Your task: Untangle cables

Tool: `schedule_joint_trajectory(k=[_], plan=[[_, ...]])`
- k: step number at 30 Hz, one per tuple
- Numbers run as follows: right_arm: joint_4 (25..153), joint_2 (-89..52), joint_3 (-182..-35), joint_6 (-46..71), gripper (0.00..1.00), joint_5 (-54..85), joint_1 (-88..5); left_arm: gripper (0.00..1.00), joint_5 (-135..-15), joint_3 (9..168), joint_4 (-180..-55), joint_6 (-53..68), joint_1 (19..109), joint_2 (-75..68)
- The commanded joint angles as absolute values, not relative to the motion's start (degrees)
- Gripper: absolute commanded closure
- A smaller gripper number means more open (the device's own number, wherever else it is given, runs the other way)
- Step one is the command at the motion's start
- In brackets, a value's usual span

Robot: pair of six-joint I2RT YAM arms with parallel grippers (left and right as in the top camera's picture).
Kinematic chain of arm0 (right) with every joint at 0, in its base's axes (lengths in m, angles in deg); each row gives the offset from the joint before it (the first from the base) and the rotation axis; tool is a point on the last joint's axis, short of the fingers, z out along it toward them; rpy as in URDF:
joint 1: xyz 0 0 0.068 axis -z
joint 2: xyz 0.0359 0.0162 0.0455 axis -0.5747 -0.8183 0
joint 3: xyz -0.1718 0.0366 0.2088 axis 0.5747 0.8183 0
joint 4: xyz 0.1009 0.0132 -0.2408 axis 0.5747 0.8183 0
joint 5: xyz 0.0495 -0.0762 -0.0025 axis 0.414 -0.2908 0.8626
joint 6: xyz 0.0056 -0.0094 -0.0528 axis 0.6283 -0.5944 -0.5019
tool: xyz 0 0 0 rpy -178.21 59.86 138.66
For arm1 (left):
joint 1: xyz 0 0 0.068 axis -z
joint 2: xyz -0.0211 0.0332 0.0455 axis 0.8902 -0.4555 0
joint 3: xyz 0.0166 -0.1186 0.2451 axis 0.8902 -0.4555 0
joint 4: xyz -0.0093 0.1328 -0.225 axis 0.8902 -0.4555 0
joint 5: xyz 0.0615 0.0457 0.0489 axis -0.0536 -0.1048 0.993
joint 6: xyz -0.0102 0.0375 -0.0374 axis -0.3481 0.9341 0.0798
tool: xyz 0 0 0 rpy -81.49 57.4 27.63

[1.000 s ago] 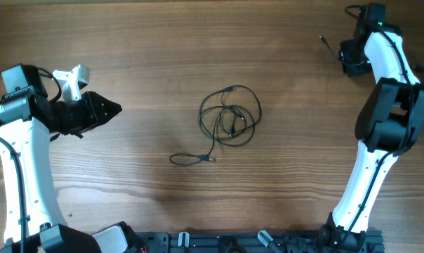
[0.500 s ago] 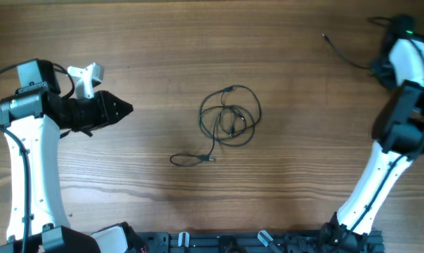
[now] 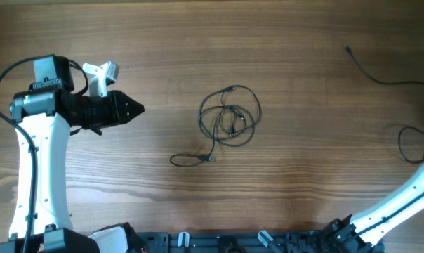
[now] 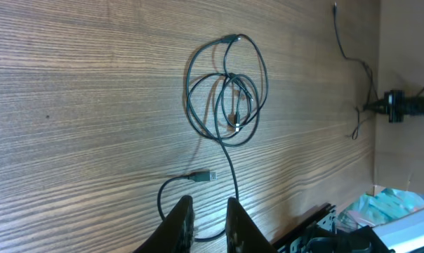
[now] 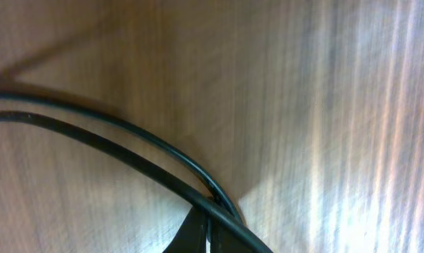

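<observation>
while the coiled bundle [image 3: 230, 117] of cables lies near the middle of the tabletop [image 3: 303, 190], we see bare wood on every side of it, well apart from all four edges. its tail runs down and left into a small loop that ends in a plug [image 3: 210, 160]. a loose cable [image 3: 366, 70] lies far off toward the upper right, its tip free on the wood and its other end running out past the right edge. a further dark loop [image 3: 401, 143] curls in from that same edge; we cannot tell whether it is the same cable.

the right arm [image 3: 401, 204] is mostly cut off, with only a white link showing at the lower right, and its hand is outside the overhead view. the right wrist view is close and blurred: two black strands [image 5: 114, 151] sweep in from the left and meet at the right fingers [image 5: 196, 235], which are pressed together and seem to pinch the cable at their tips.

the left fingers [image 3: 131, 109] point toward the bundle from the left, with open wood between them and it. in the left wrist view they [image 4: 182, 223] are spread a little, a narrow strip of wood showing between them; they hold nothing and hang over bare wood.
</observation>
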State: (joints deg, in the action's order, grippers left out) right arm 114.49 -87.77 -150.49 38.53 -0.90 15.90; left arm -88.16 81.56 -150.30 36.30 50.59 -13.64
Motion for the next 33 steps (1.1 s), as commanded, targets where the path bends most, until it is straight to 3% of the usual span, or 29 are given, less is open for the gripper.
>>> schedule_joint_trajectory(k=[1, 10, 18, 24, 33], plan=[[117.1, -91.77, -148.1, 39.84, 0.0, 5.39, 21.82, 0.83, -89.42, 81.85, -150.08, 37.24, 50.8, -12.68], [123.13, -91.77, -148.1, 49.76, 0.0, 7.27, 34.59, 0.82, -89.45, 81.85, -148.7, 37.22, 50.8, -12.68], [120.7, -91.77, -148.1, 47.49, 0.0, 28.85, 42.19, 0.82, -89.45, 81.85, -148.61, 37.22, 50.8, -12.68], [118.76, -91.77, -148.1, 45.31, 0.0, 34.38, 38.39, 0.82, -89.47, 81.85, -148.68, 37.22, 50.8, -12.68], [107.33, -91.77, -148.1, 29.68, 0.0, 47.34, 22.43, 0.82, -89.47, 81.85, -148.66, 37.22, 50.8, -12.68]])
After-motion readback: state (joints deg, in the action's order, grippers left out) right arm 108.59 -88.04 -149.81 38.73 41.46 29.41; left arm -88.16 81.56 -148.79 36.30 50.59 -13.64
